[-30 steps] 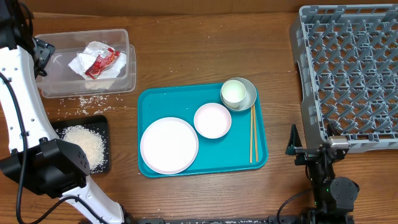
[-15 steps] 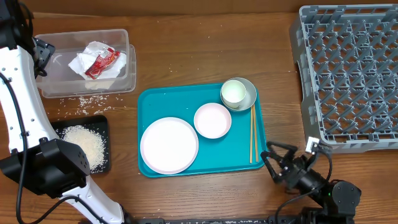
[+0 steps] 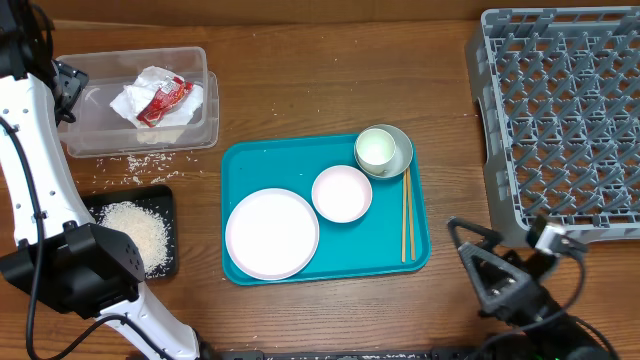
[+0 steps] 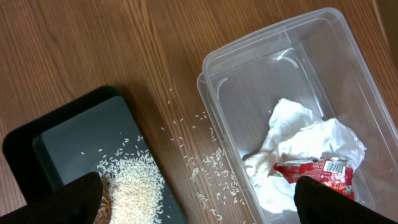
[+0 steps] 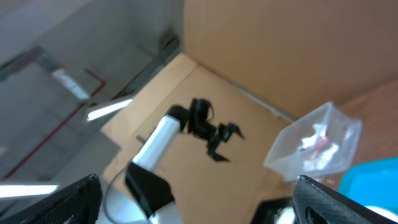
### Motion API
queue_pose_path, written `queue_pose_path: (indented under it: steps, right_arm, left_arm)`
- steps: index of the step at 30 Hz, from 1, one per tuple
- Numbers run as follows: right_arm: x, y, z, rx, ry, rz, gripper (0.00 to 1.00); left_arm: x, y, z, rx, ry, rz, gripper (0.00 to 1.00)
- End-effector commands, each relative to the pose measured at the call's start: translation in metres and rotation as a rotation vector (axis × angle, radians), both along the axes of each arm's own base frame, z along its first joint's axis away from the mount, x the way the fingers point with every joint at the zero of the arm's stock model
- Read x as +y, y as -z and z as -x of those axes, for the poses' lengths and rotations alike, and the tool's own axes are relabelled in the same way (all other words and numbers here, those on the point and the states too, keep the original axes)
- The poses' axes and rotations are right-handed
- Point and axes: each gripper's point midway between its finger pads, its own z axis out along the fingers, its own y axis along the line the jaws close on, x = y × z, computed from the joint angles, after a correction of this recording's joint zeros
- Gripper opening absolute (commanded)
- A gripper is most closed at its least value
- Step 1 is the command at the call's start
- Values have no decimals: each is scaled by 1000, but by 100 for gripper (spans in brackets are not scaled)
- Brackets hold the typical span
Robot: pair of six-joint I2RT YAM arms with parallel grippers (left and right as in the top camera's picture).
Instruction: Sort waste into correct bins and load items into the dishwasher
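The clear tub point(image 3: 210, 100) at the back left holds white napkins point(image 3: 140, 95) and a red wrapper point(image 3: 165, 98). The black tray point(image 3: 165, 200) holds white rice point(image 3: 135, 230). A large plate point(image 3: 272, 234), small plate point(image 3: 341, 193), cup point(image 3: 376, 148) inside a metal bowl point(image 3: 403, 145), and chopsticks point(image 3: 407, 215) lie on a teal tray point(image 3: 260, 160). My left gripper point(image 4: 199, 199) is open and empty, high above the tub point(image 4: 267, 43) and the rice point(image 4: 134, 186). My right gripper point(image 3: 478, 268) is open and empty, right of the teal tray, tilted up.
The grey rack point(image 3: 560, 110) fills the right side, its near corner close to my right arm. Loose rice grains point(image 3: 140, 160) lie on the wood between tub and black tray. The right wrist view shows the left arm point(image 5: 161, 137) and the tub point(image 5: 311, 146) far off.
My right arm has swung from upright beside the rack to lean left, and its open gripper has lifted and tilted upward. The left arm and all objects have stayed still.
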Motion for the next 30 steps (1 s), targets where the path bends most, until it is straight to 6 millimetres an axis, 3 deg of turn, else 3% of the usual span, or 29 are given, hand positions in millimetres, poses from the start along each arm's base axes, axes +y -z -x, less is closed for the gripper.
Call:
queue_pose_path:
  steps: [1, 6, 8, 15, 19, 23, 30]
  right_arm:
    - [-10, -55, 9, -155, 156, 108, 100]
    - [-16, -95, 4, -159, 288, 334, 100]
    - [-26, -111, -5, -73, 358, 434, 100]
    - [-29, -152, -20, 37, 349, 591, 99]
    - [-36, -145, -31, 178, 331, 689, 100]
    - [-50, -119, -45, 368, 349, 744, 100]
    - [-50, -96, -71, 447, 294, 802, 100]
  left_arm:
    - [-1, -12, 4, -27, -20, -19, 100]
    - [-1, -12, 4, -27, -20, -19, 100]
    - [-1, -12, 4, -27, -20, -19, 100]
    - [-1, -12, 5, -26, -20, -19, 100]
    - [-1, -12, 4, -27, -20, -19, 100]
    - [-1, -12, 4, -27, -20, -19, 100]
    - [-1, -12, 4, -27, -20, -19, 100]
